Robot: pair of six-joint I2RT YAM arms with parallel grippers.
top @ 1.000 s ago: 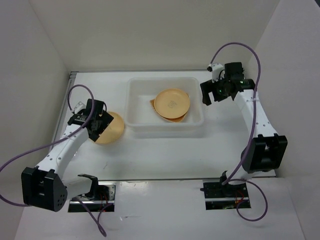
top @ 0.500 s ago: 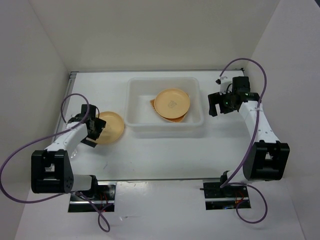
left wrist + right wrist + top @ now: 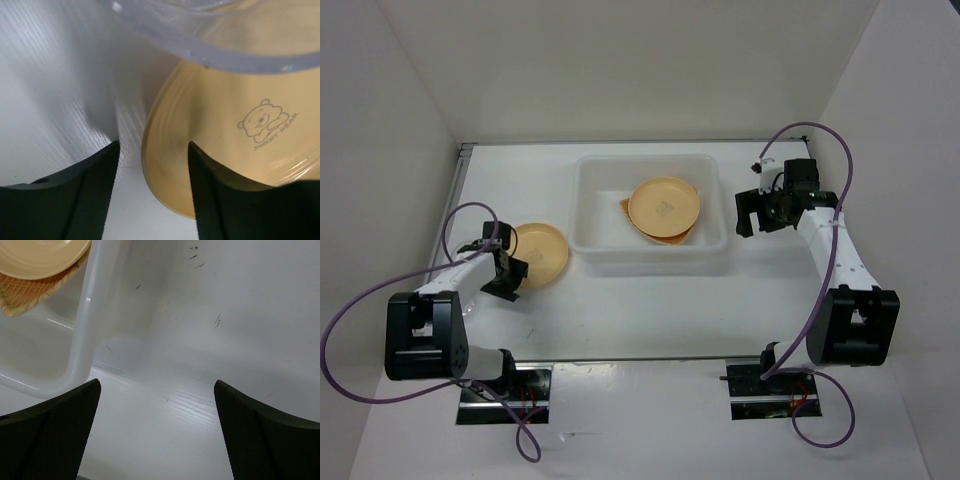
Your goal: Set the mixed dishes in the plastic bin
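Though poised high and spread wide over the loose plate point(image 3: 542, 253) a second before, had brought the left gripper point(image 3: 506, 278) down to table level at that plate's edge, on the side away from the plastic bin point(image 3: 650, 161). Had begun narrowing the jaws as well: found them part-way in and straddling the rim, one finger point(image 3: 65, 195) on bare table outside it and the other over the plate's inner slope. Still showed a gap on the outer side, so not yet a pinch. Read this as the start of the grasp on the one plate left outside the bin.

Kept the right gripper point(image 3: 752, 212) wide apart and empty just off the bin's right wall, shifted only a little since then. Left the other plate point(image 3: 664, 206) inside the bin, resting on the tan woven tray point(image 3: 624, 207). Could not make out any clear cups with certainty.

Found the loose plate just left of the bin, flat and face up, with a small bear print at its centre sitting slightly tilted in the left wrist view. Being round, offered no long axis. Took the bin's long axis as running left to right across the table, mouth upward.
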